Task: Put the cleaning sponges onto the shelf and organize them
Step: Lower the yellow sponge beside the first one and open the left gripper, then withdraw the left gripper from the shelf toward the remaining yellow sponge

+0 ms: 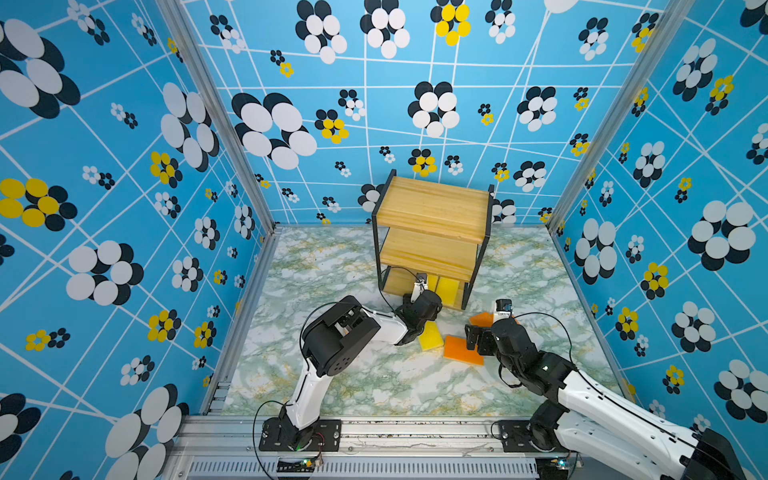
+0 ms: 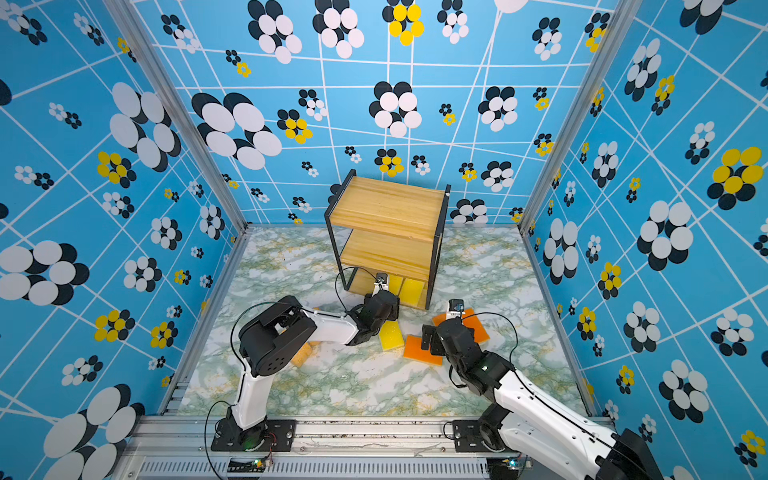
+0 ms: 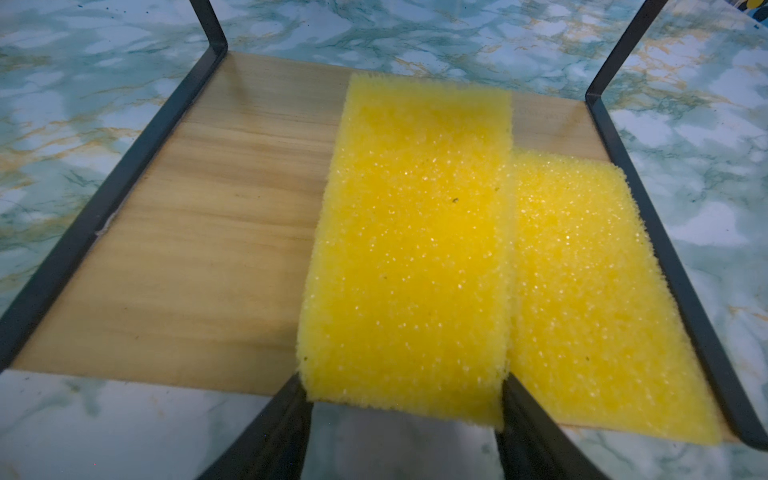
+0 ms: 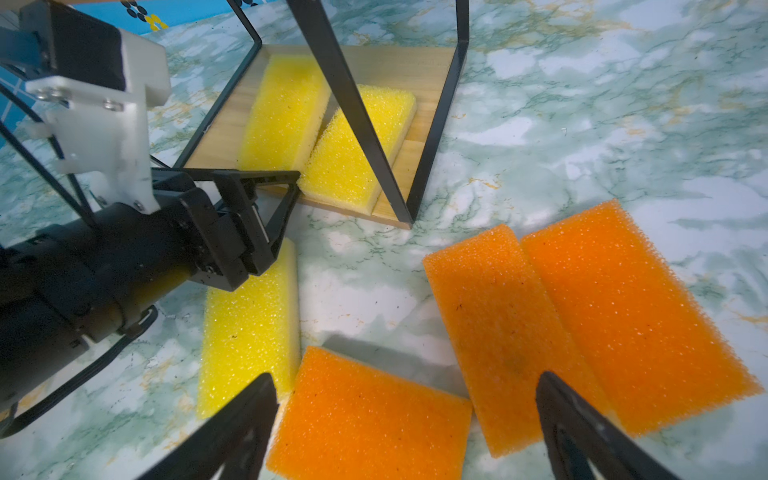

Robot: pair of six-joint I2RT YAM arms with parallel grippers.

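Left pincer straddles a yellow sponge lying on the shelf's bottom board beside another yellow sponge, likely rowing by colour; gripping or loose, can't tell. Right pincer gapes wide, empty, above orange sponges on the counter, probably next.

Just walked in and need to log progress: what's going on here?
The left claw is at the bottom board of the shelf, its jaws flanking a yellow sponge beside a second yellow sponge; whether it grips is unclear. The right claw hangs open over three orange sponges on the table, near a third yellow sponge.
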